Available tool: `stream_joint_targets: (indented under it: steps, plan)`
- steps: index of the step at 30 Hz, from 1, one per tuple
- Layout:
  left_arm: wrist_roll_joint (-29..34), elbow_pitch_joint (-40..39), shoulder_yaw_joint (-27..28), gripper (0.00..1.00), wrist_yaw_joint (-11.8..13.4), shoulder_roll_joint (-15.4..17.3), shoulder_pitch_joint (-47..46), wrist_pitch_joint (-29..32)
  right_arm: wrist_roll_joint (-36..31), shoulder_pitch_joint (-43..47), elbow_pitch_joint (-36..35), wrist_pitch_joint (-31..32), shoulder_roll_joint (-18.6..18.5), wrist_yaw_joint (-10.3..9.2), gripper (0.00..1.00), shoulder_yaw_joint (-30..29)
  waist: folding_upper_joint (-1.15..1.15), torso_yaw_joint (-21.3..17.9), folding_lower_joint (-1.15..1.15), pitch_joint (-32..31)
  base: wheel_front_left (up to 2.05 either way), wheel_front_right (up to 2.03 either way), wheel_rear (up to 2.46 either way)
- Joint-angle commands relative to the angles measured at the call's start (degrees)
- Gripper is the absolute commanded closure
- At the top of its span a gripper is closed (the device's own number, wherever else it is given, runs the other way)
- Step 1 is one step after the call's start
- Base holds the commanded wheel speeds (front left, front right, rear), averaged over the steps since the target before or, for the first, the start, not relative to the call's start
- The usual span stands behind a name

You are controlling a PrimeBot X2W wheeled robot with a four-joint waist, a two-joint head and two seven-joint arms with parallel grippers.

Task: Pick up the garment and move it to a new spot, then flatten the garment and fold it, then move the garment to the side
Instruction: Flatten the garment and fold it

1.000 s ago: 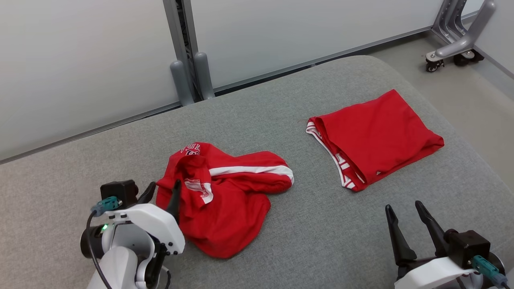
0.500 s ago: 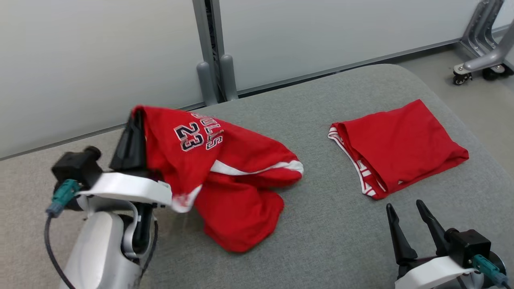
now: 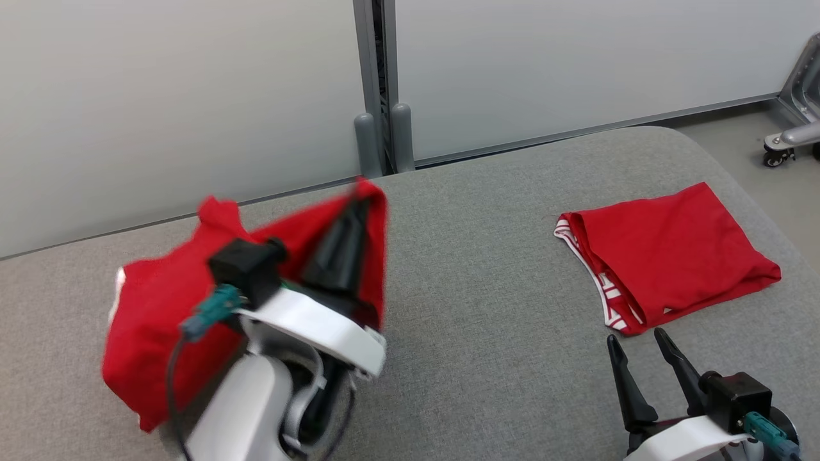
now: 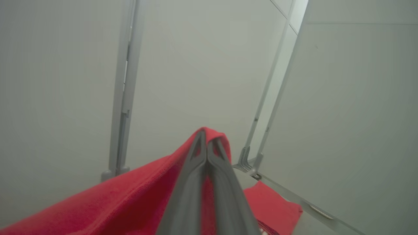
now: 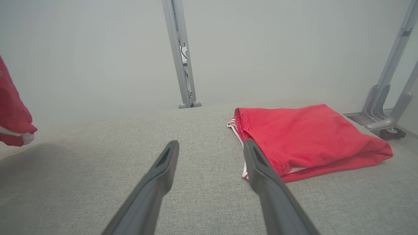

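Pale partition panels and a grey metal post are backing a grey fabric-covered tabletop, which is taking up the lower half of the head view. At the left of that view the left gripper is lifting a red jersey, its jaws pressed together on a fold of cloth at the top. In the left wrist view the left gripper is showing no gap at the tips, with the red jersey draping away below. The rest of the jersey is hanging in a blurred bundle at the left of the arm. In the right wrist view its lower end appears to be clear of the tabletop.

At the lower right the right gripper is sitting low, jaws spread wide and gripping nothing. Just beyond it a folded red garment with white striped trim is lying on the tabletop, well apart from the jersey.

Judging by this, the first step is under way: carrying the jersey to a new spot. Next it needs setting down on the bare middle stretch, clear of the folded garment. The right gripper will likely be needed on another edge for spreading it flat, since a one-point hold is apt to land it crumpled.
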Motion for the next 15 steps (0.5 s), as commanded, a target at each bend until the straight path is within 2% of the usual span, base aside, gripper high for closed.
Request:
stream_joint_targets:
  steps: [1,2,3,6,8,13,15]
  plan:
    - [-4.8,3.0,-4.2,1.0,0.2,0.1,2.0,2.8,0.2,0.1,0.1,0.1,-0.4,0.01,0.0,0.1,0.0,0.2,0.0,0.0,0.0,0.0,0.0]
    - [-6.8,4.2,-6.8,0.61,0.4,0.1,2.1,3.9,0.3,-0.1,0.2,0.1,-0.4,0.01,0.0,0.3,0.0,0.2,0.0,0.0,0.0,0.0,0.0]
    - [-10.1,4.9,-9.2,0.0,0.4,0.1,2.2,4.3,0.4,-0.2,0.2,0.2,-0.4,0.01,0.0,0.3,0.0,0.3,0.0,0.1,0.0,0.0,0.0]
    - [-15.2,7.3,-15.5,0.0,0.8,0.1,2.1,5.2,0.3,-0.3,0.0,0.3,-0.4,0.02,0.0,0.3,0.0,0.7,0.0,0.2,0.0,0.0,0.0]
    - [-17.4,8.0,-17.3,0.0,1.4,0.2,1.2,4.1,0.2,0.0,-0.1,0.3,-0.6,0.01,0.0,0.0,0.0,1.3,0.0,0.1,0.0,0.0,0.0]
    - [-17.1,10.4,-17.2,0.0,3.7,0.2,0.5,2.5,0.1,0.3,0.0,0.7,-0.7,0.02,0.0,0.4,0.0,2.6,0.0,-0.1,0.0,0.0,0.0]
    - [-16.0,10.8,-16.2,0.0,4.5,1.2,0.5,0.8,0.2,0.2,-0.1,1.2,-0.5,0.01,0.0,1.0,0.0,3.4,0.0,-0.1,0.0,0.0,0.0]
